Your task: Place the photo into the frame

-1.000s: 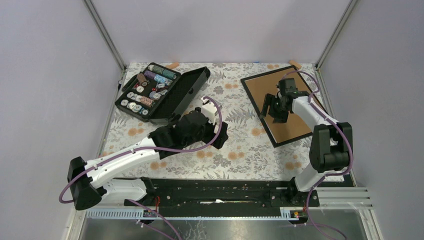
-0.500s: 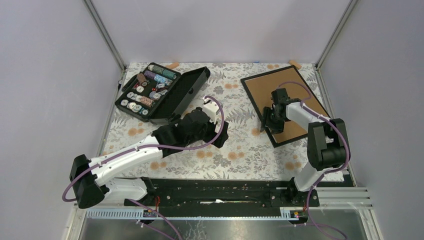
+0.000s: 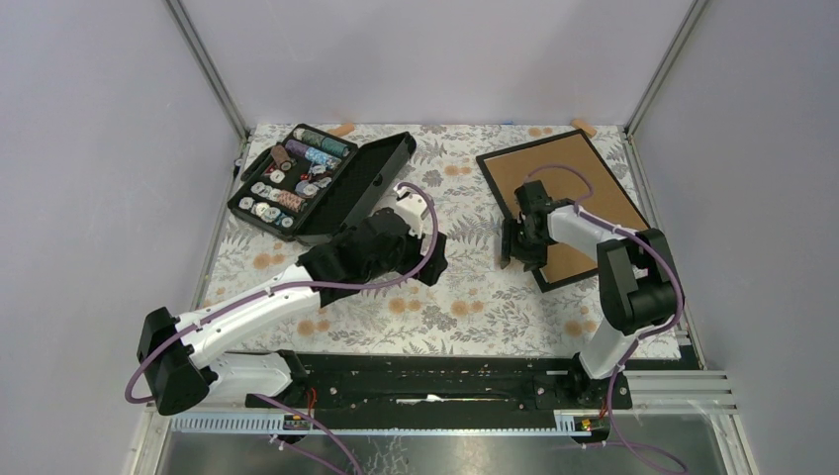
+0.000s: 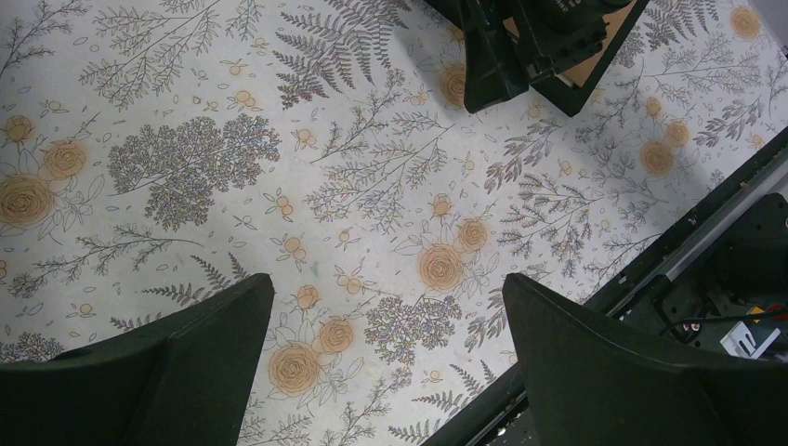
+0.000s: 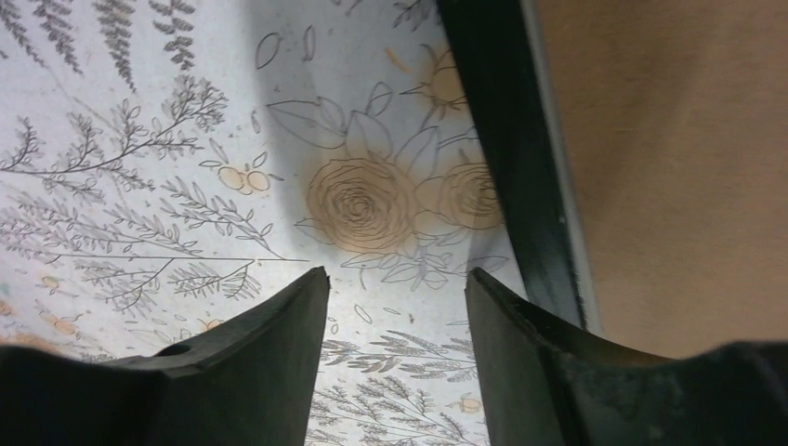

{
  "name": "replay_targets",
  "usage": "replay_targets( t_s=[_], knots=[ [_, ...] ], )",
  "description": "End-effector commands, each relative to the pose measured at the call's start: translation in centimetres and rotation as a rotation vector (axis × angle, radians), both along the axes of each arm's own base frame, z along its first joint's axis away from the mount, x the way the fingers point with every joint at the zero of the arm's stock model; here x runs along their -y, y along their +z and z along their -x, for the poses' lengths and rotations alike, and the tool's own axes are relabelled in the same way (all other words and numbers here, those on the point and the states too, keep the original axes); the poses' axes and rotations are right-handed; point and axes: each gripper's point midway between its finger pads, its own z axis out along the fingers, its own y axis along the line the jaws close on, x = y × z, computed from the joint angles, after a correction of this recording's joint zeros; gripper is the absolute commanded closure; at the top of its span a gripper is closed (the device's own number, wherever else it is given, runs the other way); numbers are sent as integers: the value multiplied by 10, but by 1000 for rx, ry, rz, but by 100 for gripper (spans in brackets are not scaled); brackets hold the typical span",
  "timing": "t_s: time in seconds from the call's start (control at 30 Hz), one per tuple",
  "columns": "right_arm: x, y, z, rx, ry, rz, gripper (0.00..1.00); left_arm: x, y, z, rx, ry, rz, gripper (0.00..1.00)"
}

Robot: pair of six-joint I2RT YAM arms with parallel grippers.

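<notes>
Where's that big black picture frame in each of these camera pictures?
Top external: upper right, the frame lies flat, brown board showing.
Left wrist: top right corner, mostly cut off.
Right wrist: right side, black edge and brown board close up.
Shared landmark: the right gripper at the frame's near left edge.

The frame (image 3: 584, 183) lies flat on the table (image 3: 455, 287) at about 2 o'clock in the overhead view, back side up: a thin black rim (image 5: 506, 139) around a plain brown board (image 5: 669, 167). It sits skewed, its long sides running from 11 to 5 o'clock.
</notes>
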Motion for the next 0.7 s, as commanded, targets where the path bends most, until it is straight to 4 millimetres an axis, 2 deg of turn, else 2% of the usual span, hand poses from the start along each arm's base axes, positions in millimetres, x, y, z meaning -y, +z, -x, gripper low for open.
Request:
replay_targets(
  t_s=[0.0, 0.07, 0.17, 0.27, 0.37, 0.5, 0.67],
  knots=[
    [6, 32, -30, 96, -11, 54, 33, 8, 24, -4, 13, -2, 69, 1],
    [7, 37, -43, 117, -14, 72, 28, 10, 34, -3, 10, -7, 93, 1],
    [11, 35, -59, 123, -11, 123, 29, 14, 47, -2, 5, -14, 131, 1],
    [13, 30, -74, 122, 1, 163, 39, 18, 54, -1, 0, -22, 151, 1],
    [18, 25, -85, 125, 12, 206, 45, 16, 52, -1, -4, -20, 142, 1],
    [25, 23, -94, 136, 27, 254, 46, 16, 44, 1, -20, -26, 131, 1],
    [27, 8, -88, 100, 43, 272, 48, 19, 36, 5, -50, -32, 134, 1]
  ],
)
